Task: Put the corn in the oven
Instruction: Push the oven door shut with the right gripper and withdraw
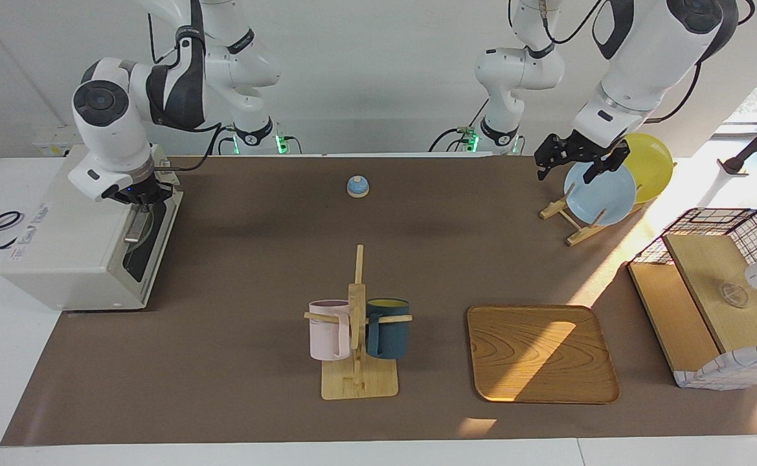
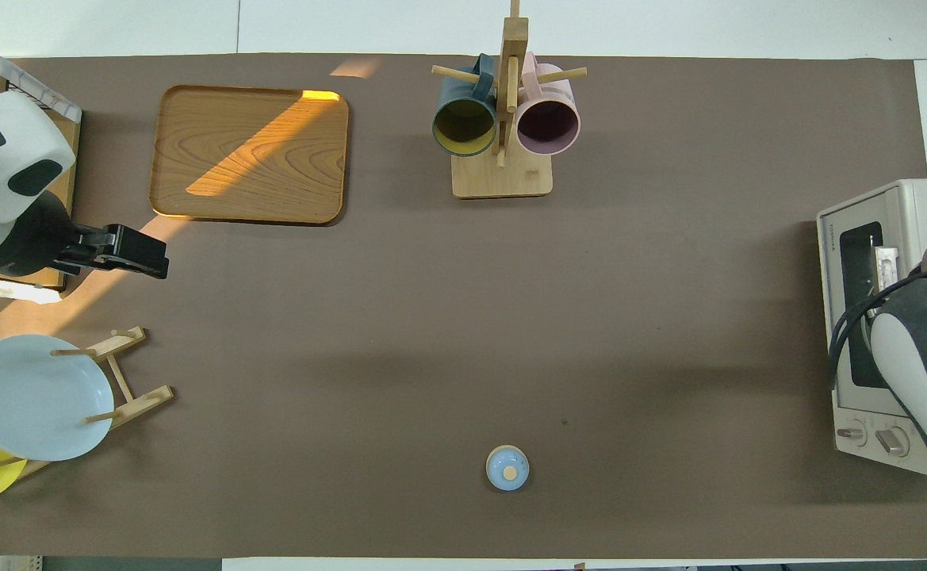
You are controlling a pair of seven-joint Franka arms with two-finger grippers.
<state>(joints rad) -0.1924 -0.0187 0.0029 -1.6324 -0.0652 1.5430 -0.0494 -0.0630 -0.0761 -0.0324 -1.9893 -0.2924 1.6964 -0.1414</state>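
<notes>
Brown mat (image 1: 255,259) on a white table (image 1: 2,362), plain white wall (image 1: 378,71), patches of sunlight.

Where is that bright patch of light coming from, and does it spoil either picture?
In the facing view, sunlight enters at the left arm's end, striping the wooden tray and washing out the table edge by the basket. In the overhead view, the same band crosses the tray under the left gripper. The oven sits in even light, its window dark.

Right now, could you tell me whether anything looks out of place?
No corn shows anywhere, though the right gripper is at the oven door. The left gripper waits over the plates.
</notes>
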